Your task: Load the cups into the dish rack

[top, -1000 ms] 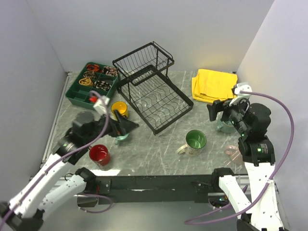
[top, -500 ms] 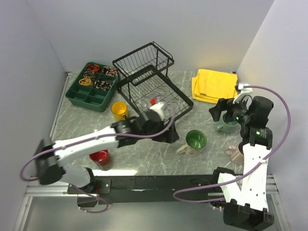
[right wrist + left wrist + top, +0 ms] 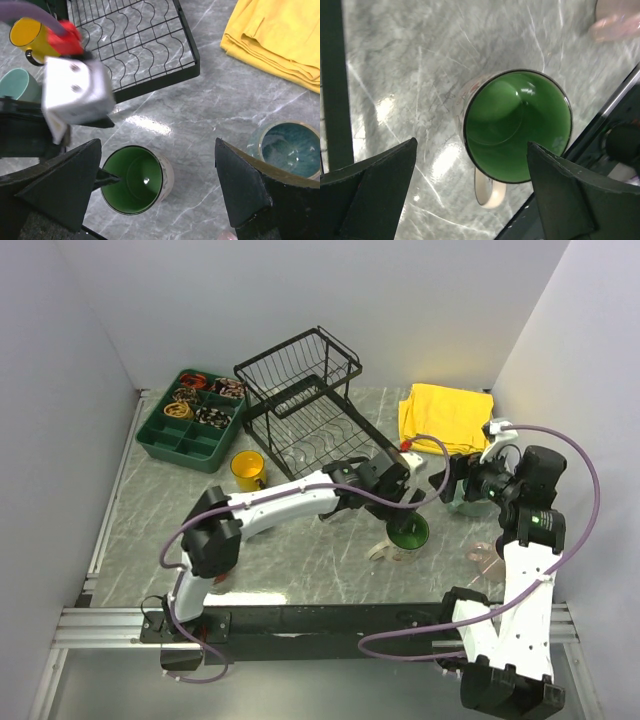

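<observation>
Left wrist view: left jaws apart above cream mug (image 3: 517,125); right jaws apart too. Lower, centre, pinch rim wall clear of handle (image 3: 487,192), lift level.

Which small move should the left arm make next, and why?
Probably lower the left gripper straight down. Its jaws stand open, and the cream mug stands upright on the table just below them, not yet gripped.

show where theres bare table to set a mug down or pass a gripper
Free: table near-left between green tray and near edge; the strip between dish rack and yellow cloth. Crowded: right side, where left gripper and right gripper, both open, hover by cream mug, grey-green mug, pink mug.
</observation>
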Controlling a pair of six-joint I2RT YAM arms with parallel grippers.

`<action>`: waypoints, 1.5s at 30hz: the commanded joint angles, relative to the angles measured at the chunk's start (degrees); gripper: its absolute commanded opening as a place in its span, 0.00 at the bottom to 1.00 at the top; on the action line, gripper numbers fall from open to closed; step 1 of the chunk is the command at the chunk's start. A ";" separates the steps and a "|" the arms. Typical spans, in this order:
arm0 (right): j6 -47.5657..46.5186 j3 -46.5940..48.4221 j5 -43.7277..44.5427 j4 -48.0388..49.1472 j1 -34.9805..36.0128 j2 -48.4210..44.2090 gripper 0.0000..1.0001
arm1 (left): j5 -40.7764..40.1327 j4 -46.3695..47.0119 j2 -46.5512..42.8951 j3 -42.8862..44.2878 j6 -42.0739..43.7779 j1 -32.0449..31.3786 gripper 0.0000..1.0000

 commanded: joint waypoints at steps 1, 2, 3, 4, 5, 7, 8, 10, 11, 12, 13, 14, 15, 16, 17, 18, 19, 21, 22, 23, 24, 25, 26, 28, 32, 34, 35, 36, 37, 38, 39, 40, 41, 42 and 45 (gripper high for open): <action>-1.28 -0.38 -2.57 0.43 -0.74 -0.93 1.00 | 5.87 -3.59 2.92 5.91 10.17 -0.28 0.95; -1.36 -0.47 -2.75 0.52 -0.82 -1.02 1.00 | 6.14 -4.55 3.54 6.78 10.79 -0.28 0.95; -1.45 -0.65 -2.93 0.52 -0.91 -1.11 1.00 | 6.58 -4.91 4.85 8.44 12.36 -0.19 0.93; -1.37 -0.74 -3.10 0.52 -1.09 -1.02 1.00 | 6.84 -5.34 5.56 9.33 13.25 -0.28 0.89; -1.45 -0.82 -3.19 0.61 -1.18 -1.19 1.00 | 7.19 -6.48 6.35 10.30 14.04 -0.19 0.88; -1.37 -0.91 -3.45 0.70 -1.26 -1.28 1.00 | 7.28 -7.80 8.72 13.29 16.06 -0.19 0.81; -1.36 -0.91 -3.63 0.70 -1.44 -1.20 1.00 | 7.54 -8.25 9.60 14.17 16.76 -0.28 0.81; -1.45 -0.91 -3.89 0.61 -1.62 -1.46 1.00 | 8.25 -9.65 11.53 16.19 18.44 -0.28 0.76; -1.45 -0.91 -3.89 0.61 -1.70 -1.54 1.00 | 8.16 -10.09 12.06 16.63 19.05 -0.28 0.76; -1.54 -0.91 -3.98 0.52 -1.79 -1.55 1.00 | 8.68 -10.79 13.02 17.59 20.36 -0.19 0.73; -1.63 -0.91 -4.16 0.61 -1.88 -1.63 1.00 | 8.43 -11.23 13.38 17.86 20.90 -0.28 0.72; -1.63 -1.09 -4.24 0.61 -1.97 -1.81 1.00 | 8.16 -11.41 14.08 18.30 21.16 -0.28 0.72; -1.45 -1.18 -4.33 0.70 -1.97 -1.72 1.00 | 8.42 -11.59 14.44 19.26 23.25 -0.19 0.70; -1.45 -1.26 -4.77 0.78 -2.05 -1.81 1.00 | 8.25 -12.02 14.70 19.88 23.80 -0.28 0.68; -1.45 -1.35 -4.95 0.78 -2.06 -1.81 1.00 | 7.99 -12.12 15.31 20.41 24.24 -0.28 0.68; -1.37 -1.44 -5.12 0.78 -2.23 -1.90 1.00 | 7.38 -12.38 15.67 21.72 25.02 -0.19 0.68; -1.36 -1.44 -5.30 0.87 -2.23 -1.98 1.00 | 7.63 -12.73 16.11 22.26 25.64 -0.19 0.66; -1.45 -1.44 -5.21 0.70 -2.32 -2.16 1.00 | 7.46 -12.99 17.07 23.57 26.78 -0.28 0.65; -1.45 -1.44 -5.21 0.70 -2.41 -2.42 1.00 | 8.24 -13.08 17.42 23.75 27.23 -0.28 0.61; -1.54 -1.53 -5.13 0.70 -2.41 -2.51 1.00 | 8.51 -13.34 17.95 23.84 27.66 -0.19 0.59; -1.45 -1.53 -5.21 0.61 -2.49 -2.51 1.00 | 9.12 -13.70 18.30 24.28 28.37 -0.19 0.56; -1.54 -1.62 -5.30 0.61 -2.50 -2.69 1.00 | 9.13 -14.05 18.66 24.54 28.55 -0.19 0.53; -1.45 -1.79 -5.47 0.70 -2.58 -2.69 1.00 | 9.04 -14.83 19.44 25.24 28.98 -0.19 0.52; -1.37 -1.88 -5.56 0.87 -2.67 -2.78 1.00 | 8.69 -15.54 20.06 25.77 29.25 -0.28 0.49; -1.45 -1.62 -6.00 0.70 -2.76 -2.69 1.00 | 8.17 -16.42 21.29 26.74 30.39 -0.19 0.46; -1.45 -1.53 -6.35 0.52 -2.85 -2.78 1.00 | 8.16 -16.42 21.38 27.01 30.57 -0.28 0.41; -1.45 -1.62 -6.27 0.52 -2.85 -2.86 1.00 | 8.25 -16.42 21.56 27.35 30.66 -0.28 0.39; -1.45 -1.70 -6.44 0.52 -2.85 -3.13 1.00 | 8.34 -16.34 21.56 27.45 30.66 -0.19 0.31; -1.54 -1.70 -6.44 0.35 -2.85 -3.04 1.00 | 8.42 -16.25 21.56 27.53 30.66 -0.19 0.24; -1.71 -1.70 -6.44 0.26 -2.85 -3.13 1.00 | 8.51 -16.07 21.47 27.36 30.40 -0.19 0.18; -1.80 -1.62 -6.44 0.17 -2.85 -3.21 1.00 | 9.04 -15.64 21.38 27.18 30.22 -0.19 0.05; -1.89 -1.44 -6.44 -0.09 -2.93 -3.13 1.00 | 9.30 -15.11 20.69 26.75 29.96 -0.28 0.01; -2.07 -1.35 -6.44 -0.36 -2.93 -3.30 1.00 | 9.30 -14.06 19.98 25.00 29.26 -0.19 0.01; -2.24 -1.18 -6.62 -0.71 -2.93 -3.22 1.00 | 9.48 -11.88 19.11 23.68 28.73 0.07 0.01; -2.77 -0.21 -6.71 -2.02 -3.02 -3.04 1.00 | 14.02 -7.30 14.54 17.97 23.82 2.26 0.01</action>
